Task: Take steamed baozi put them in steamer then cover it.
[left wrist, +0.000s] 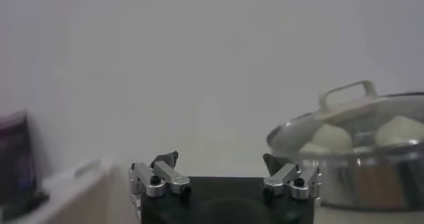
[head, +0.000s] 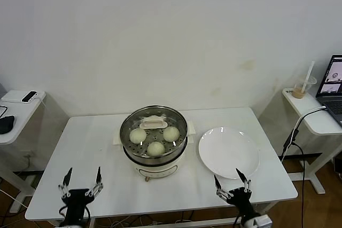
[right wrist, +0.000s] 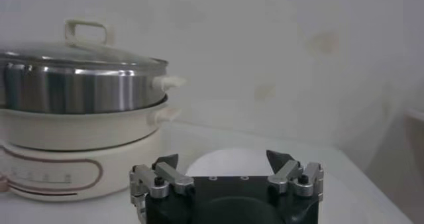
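The steamer (head: 154,150) sits ahead of both grippers, between them, its knob facing them. The lid (head: 154,132) lies flat on it, its oblong handle running side to side. Three pale round buns (head: 155,148) show through the glass; a fourth cannot be made out. The left gripper (head: 81,181) and right gripper (head: 233,181) hover apart-fingered, holding nothing. A plate (head: 230,153) lies ahead of the right gripper.

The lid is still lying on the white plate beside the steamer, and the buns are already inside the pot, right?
Not quite. The lid is on the steamer, over the buns, not on the plate, which lies bare beside it. The head view shows this, and the right wrist view shows the lid sitting on the pot's rim. The buns are indeed inside.
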